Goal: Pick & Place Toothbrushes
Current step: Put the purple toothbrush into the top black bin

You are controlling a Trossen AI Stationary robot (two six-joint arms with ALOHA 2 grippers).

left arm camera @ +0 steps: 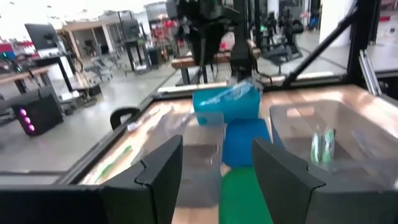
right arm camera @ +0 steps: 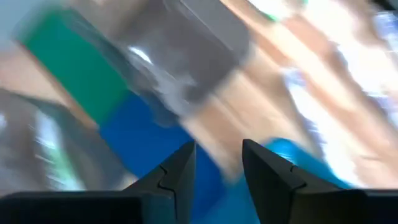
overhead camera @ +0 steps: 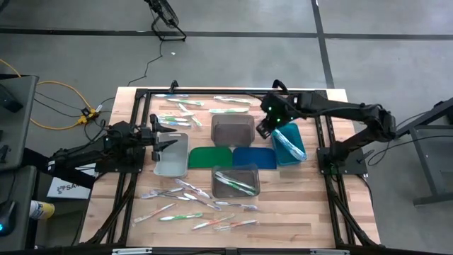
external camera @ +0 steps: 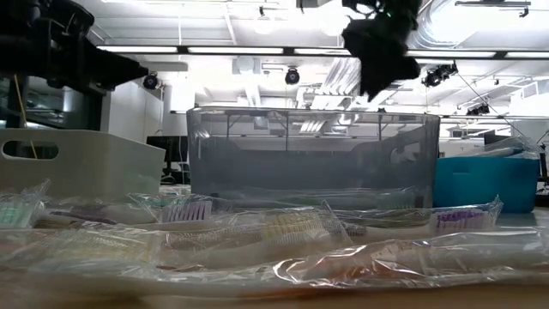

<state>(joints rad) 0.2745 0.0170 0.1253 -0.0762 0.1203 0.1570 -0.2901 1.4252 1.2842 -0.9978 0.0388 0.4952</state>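
— Wooden slats make up the table top (overhead camera: 311, 212), framed by black rails, on a grey concrete floor with cables trailing at the left. What sits in the middle?

— A flat green mat (overhead camera: 210, 157) and a flat blue mat (overhead camera: 255, 157) side by side. Beyond them stands a grey rectangular plastic bin (overhead camera: 232, 129), nearer the front edge a clear rectangular plastic bin (overhead camera: 236, 181), at the left a pale grey bin (overhead camera: 172, 156), at the right a teal rectangular bin (overhead camera: 289, 144).

— And the wrapped toothbrushes?

— Thin sticks in clear wrappers. One loose group of toothbrushes (overhead camera: 195, 205) is scattered on the wood near the front edge, most lying with their long axes roughly across the table, some slanted. Another group (overhead camera: 205, 105) lies along the far edge, also mostly crosswise. A green-accented one (overhead camera: 237, 183) lies diagonally inside the clear bin, and a white one (overhead camera: 289, 145) lies in the teal bin diagonally.

— The arms?

— The left gripper (overhead camera: 164, 137) hovers over the pale grey bin's left side, fingers (left arm camera: 158, 180) spread apart, nothing between them. The right gripper (overhead camera: 265, 129) hangs between the grey bin and the teal bin, above the table; its fingers (right arm camera: 177, 171) stand apart with a gap, and nothing is held in it.
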